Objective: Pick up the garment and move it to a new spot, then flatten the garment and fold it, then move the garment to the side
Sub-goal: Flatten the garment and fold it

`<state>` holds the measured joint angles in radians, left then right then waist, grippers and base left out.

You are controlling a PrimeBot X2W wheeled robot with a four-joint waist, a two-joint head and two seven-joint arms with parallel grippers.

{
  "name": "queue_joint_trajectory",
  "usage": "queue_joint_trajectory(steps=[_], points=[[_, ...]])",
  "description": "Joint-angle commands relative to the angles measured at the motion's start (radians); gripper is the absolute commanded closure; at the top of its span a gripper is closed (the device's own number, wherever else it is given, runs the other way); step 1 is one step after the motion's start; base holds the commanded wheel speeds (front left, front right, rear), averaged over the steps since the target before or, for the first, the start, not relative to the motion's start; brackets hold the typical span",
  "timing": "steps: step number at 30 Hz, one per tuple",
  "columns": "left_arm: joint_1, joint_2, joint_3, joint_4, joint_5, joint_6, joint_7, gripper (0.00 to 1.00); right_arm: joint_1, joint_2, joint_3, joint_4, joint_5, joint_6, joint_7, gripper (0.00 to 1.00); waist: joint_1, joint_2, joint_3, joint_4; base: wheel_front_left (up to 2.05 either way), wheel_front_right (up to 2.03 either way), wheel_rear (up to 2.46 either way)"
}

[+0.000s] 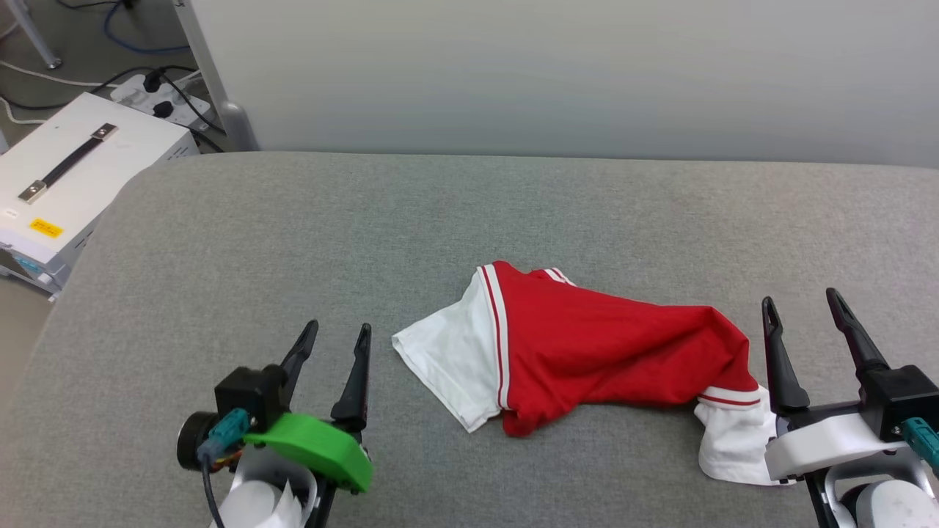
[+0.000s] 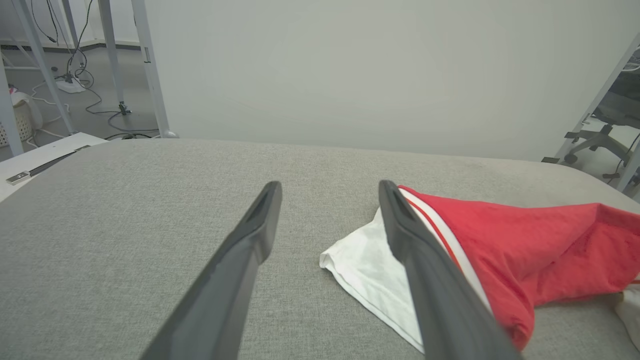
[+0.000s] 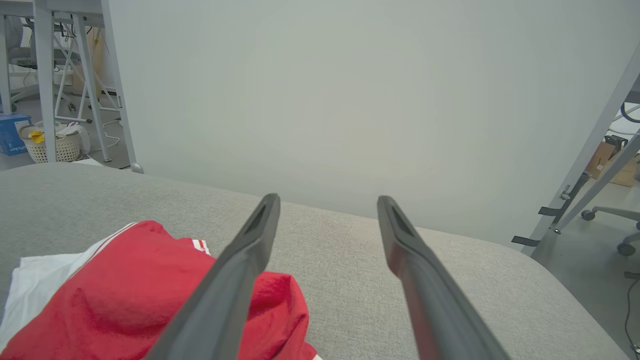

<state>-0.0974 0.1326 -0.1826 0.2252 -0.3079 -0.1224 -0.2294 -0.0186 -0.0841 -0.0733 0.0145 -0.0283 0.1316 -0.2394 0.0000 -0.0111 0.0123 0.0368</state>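
Observation:
The garment [image 1: 587,352] lies crumpled on the grey table [image 1: 367,220], a red body with a white sleeve at each end and striped trim. My left gripper [image 1: 339,337] stands open just left of the near white sleeve, empty. In the left wrist view the garment [image 2: 525,250] sits to the right of the fingers [image 2: 250,240]. My right gripper [image 1: 801,306] is open at the garment's right end, apart from the cloth, with the other white sleeve beside its base. The right wrist view has the garment [image 3: 115,295] at lower left, and the number is hidden.
A white case [image 1: 73,183] with a black handle stands off the table's left edge, cables on the floor behind it. A pale wall panel [image 1: 557,73] rises along the table's far edge. Metal frame legs [image 3: 590,165] and a basket [image 3: 52,145] stand beyond.

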Motion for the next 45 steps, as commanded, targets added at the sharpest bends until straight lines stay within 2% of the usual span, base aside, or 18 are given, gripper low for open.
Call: queue_joint_trajectory(steps=[1,7,12,17,22,31,32,33,37,45], points=[[-0.04,0.009,0.0,0.001,-0.001,0.011,0.035,0.0,-0.005,-0.001,-0.004,-0.014,-0.007,-0.001,-0.004,0.0,0.0,0.0111,0.025,-0.024,0.0,0.0,0.0],[-0.159,0.034,-0.033,-0.005,0.009,0.033,0.3,0.0,-0.012,0.002,0.0,-0.047,-0.023,-0.001,0.005,0.0,0.0,0.0111,0.094,-0.063,0.0,0.0,0.0],[-0.252,0.088,-0.07,0.011,0.021,0.038,0.612,0.0,-0.032,0.01,-0.002,-0.064,-0.031,-0.001,0.007,0.0,0.0,0.0111,0.155,-0.097,0.0,0.0,0.0],[-0.308,0.116,-0.081,0.034,0.007,0.036,0.792,0.0,-0.056,0.017,0.0,-0.077,-0.035,-0.001,0.002,0.0,0.0,0.0111,0.211,-0.127,0.0,0.0,0.0],[-0.334,0.136,-0.085,0.056,0.01,0.04,0.841,0.0,-0.082,0.024,0.012,-0.076,-0.038,-0.001,-0.005,0.0,0.0,0.0111,0.26,-0.158,0.0,0.0,0.0],[-0.328,0.172,-0.126,0.115,0.066,0.052,0.838,0.0,-0.099,0.032,0.006,-0.062,-0.038,-0.001,-0.016,0.0,0.0,0.0111,0.293,-0.174,0.0,0.0,0.0],[-0.323,0.174,-0.133,0.122,0.069,0.05,0.841,0.73,-0.101,0.032,0.005,-0.062,-0.039,-0.001,-0.017,0.0,0.0,0.0111,0.293,-0.172,0.0,0.0,0.0],[-0.319,0.174,-0.137,0.127,0.068,0.049,0.843,1.0,-0.102,0.032,0.004,-0.061,-0.039,-0.001,-0.017,0.0,0.0,0.0111,0.291,-0.17,0.0,0.0,0.0],[-0.301,0.174,-0.131,0.132,0.058,0.058,0.817,1.0,-0.102,0.033,0.0,-0.048,-0.044,-0.001,-0.019,0.0,0.0,0.0111,0.272,-0.156,0.0,0.0,0.0],[-0.245,0.209,-0.037,0.034,0.021,0.125,0.717,1.0,-0.079,0.033,-0.002,-0.011,-0.055,-0.001,-0.007,0.0,0.0,0.0111,0.211,-0.106,0.0,0.0,0.0]])
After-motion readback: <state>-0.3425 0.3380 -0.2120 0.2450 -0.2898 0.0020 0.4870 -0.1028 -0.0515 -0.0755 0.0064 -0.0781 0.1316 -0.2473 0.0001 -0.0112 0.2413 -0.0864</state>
